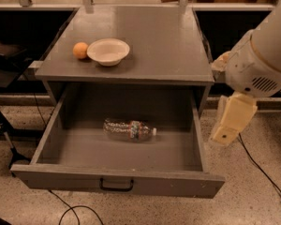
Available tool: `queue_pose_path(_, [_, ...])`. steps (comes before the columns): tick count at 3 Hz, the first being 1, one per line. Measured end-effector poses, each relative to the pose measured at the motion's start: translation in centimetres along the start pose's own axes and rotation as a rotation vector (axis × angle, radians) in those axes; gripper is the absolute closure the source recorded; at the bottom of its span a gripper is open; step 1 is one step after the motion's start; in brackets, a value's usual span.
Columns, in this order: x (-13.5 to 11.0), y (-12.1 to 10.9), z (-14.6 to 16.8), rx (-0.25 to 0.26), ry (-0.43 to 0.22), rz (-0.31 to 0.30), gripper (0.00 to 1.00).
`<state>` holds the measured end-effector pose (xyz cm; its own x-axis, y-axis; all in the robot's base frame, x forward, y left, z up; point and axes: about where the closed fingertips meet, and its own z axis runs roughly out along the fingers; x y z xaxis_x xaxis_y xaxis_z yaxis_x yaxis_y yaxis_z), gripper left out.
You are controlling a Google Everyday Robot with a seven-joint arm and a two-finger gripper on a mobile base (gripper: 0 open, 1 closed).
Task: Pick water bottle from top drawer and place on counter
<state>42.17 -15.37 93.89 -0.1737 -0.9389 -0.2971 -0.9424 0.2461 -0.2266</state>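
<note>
The water bottle (129, 129) lies on its side on the floor of the open top drawer (51, 130), with its white cap pointing right. The drawer is pulled fully out and its black handle (116, 185) is at the centre of the front panel. The grey counter (154, 41) is above it. My gripper (230, 120) hangs at the right of the cabinet, beside the drawer's right wall and apart from the bottle. It holds nothing that I can see.
A white bowl (108, 51) and an orange (80, 50) stand on the counter's left side. Cables (262, 172) run across the speckled floor on the right and in front. A black stand (4, 139) is at the left.
</note>
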Motion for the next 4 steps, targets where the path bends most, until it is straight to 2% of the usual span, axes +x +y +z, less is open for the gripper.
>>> queue_pose_path(2, [-6.2,4.3,9.0,-0.093,-0.039,-0.030,0.00])
queue_pose_path(3, [-9.4,5.5,13.3,-0.119,-0.056,-0.044,0.00])
queue_pose_path(4, [-13.3,5.2,18.7,-0.151,-0.058,-0.041,0.00])
